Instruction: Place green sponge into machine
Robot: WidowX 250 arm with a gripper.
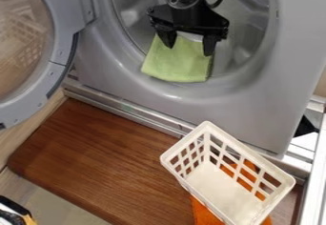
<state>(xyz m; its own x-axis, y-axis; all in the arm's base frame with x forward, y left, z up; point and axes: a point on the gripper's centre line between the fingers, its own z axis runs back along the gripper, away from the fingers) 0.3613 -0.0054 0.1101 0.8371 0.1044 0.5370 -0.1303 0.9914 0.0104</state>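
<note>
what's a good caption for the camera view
Gripper over a green sponge at the mouth of an open machine, white basket in front

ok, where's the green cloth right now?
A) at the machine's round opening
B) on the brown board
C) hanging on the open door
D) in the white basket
A: the green cloth sits at the lower part of the machine's opening, below the tool.
</note>
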